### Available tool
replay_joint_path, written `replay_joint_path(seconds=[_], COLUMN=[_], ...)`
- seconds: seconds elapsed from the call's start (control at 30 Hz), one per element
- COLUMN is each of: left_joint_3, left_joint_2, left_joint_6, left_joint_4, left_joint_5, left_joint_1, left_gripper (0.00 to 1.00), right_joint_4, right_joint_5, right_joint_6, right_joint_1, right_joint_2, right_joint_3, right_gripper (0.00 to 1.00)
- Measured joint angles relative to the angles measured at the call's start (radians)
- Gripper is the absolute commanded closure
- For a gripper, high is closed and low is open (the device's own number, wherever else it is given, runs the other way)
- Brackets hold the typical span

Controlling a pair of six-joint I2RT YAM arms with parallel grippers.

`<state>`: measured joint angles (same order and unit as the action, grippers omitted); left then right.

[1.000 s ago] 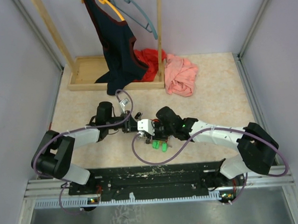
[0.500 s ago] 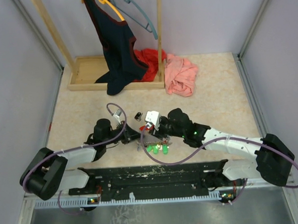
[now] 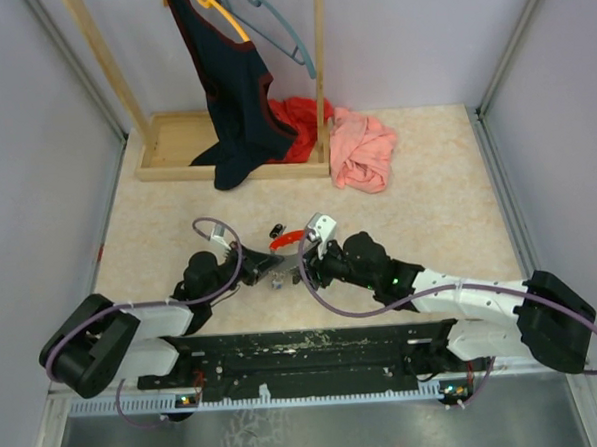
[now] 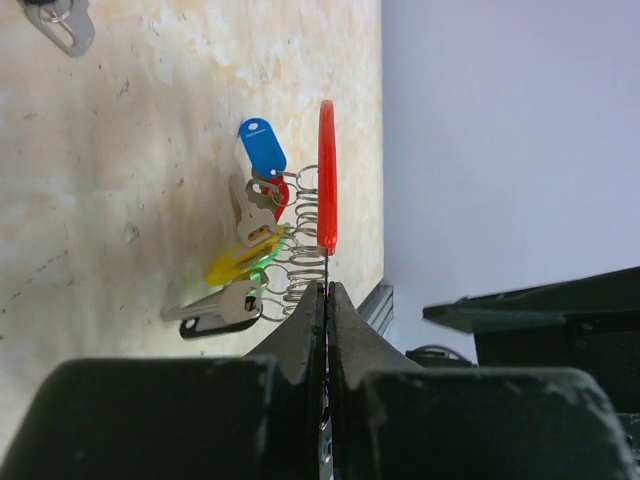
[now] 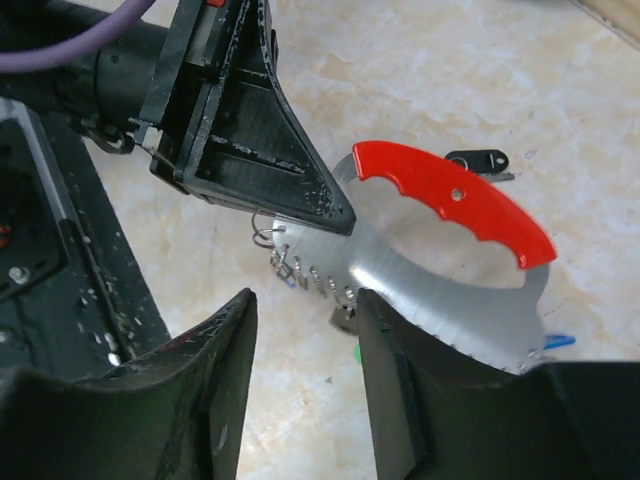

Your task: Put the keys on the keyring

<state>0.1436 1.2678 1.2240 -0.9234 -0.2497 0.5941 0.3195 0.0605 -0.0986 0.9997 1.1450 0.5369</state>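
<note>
The keyring is a red loop (image 5: 450, 195) with a grey metal part (image 5: 440, 290); it shows edge-on in the left wrist view (image 4: 327, 175). My left gripper (image 4: 327, 295) is shut on its grey part and holds it above the table (image 3: 277, 269). Several keys hang from it on small wire rings: blue head (image 4: 262, 148), red head (image 4: 281, 196), yellow-green heads (image 4: 240, 262), dark head (image 4: 215, 312). My right gripper (image 5: 300, 400) is open just below the ring, its fingers clear of the grey part.
A loose dark-headed key (image 3: 276, 229) lies on the table beyond the ring (image 5: 478, 160). A wooden rack base (image 3: 175, 150) with hanging clothes and a pink cloth (image 3: 363, 150) stand at the back. The black rail (image 3: 305, 348) runs along the near edge.
Both arms have turned their grippers, and the right one has risen. The keyring has been raised and turned, so its red part now shows from above; the green keys are now hidden under the grippers.
</note>
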Motion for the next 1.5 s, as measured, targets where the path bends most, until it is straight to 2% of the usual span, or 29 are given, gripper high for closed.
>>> replay_joint_path(seconds=[0.13, 0.47, 1.5], left_joint_3=[-0.003, -0.014, -0.021], left_joint_2=[0.016, 0.035, 0.069], left_joint_6=[0.047, 0.112, 0.15], left_joint_4=[-0.05, -0.113, -0.182], left_joint_5=[0.039, 0.086, 0.103], left_joint_1=[0.0, 0.008, 0.021], left_gripper=[0.99, 0.99, 0.99], right_joint_4=[0.014, 0.064, 0.212], right_joint_5=[-0.013, -0.014, -0.034], right_joint_6=[-0.079, -0.183, -0.183], right_joint_1=[0.0, 0.002, 0.002], right_joint_2=[0.002, 0.103, 0.239], right_joint_3=[-0.001, 0.0, 0.0], right_gripper=[0.7, 0.85, 0.84])
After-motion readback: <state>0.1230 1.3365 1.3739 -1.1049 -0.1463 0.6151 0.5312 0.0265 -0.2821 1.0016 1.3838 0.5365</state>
